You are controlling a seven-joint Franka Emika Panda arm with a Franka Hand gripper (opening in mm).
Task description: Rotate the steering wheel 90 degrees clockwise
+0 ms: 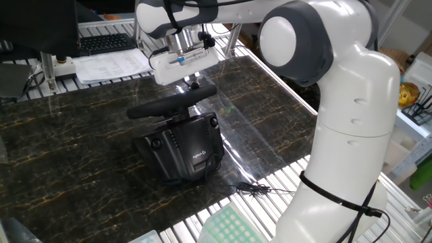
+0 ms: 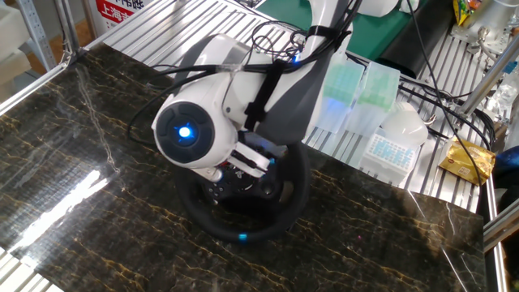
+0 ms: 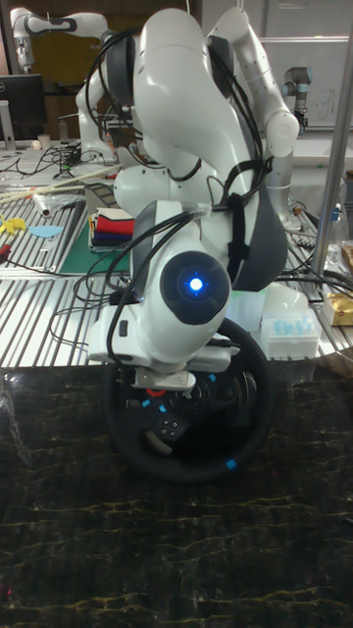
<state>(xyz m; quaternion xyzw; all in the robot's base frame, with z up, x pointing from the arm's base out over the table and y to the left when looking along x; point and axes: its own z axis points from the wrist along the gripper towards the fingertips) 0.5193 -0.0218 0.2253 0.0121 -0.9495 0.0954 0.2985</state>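
The steering wheel (image 1: 169, 106) is a black wheel with a thin rim on a boxy black base (image 1: 183, 147) that carries a small white logo. It stands mid-table on the dark marble top. My gripper (image 1: 194, 84) comes down from the white hand onto the rim's far right end, its dark fingers shut against the rim. In the other fixed view the wheel rim (image 2: 243, 235) faces the camera with a blue mark at its bottom. There the round wrist with its blue light covers part of the wheel and hides the fingers. The tall fixed view shows the rim (image 3: 186, 473) below the wrist.
A keyboard (image 1: 104, 42) and papers (image 1: 111, 65) lie at the table's back edge. Pipette tip boxes (image 2: 345, 88) stand behind the wheel on the metal slats. A thin cable (image 1: 253, 188) lies near the front edge. The arm's white body (image 1: 351, 135) rises at the right.
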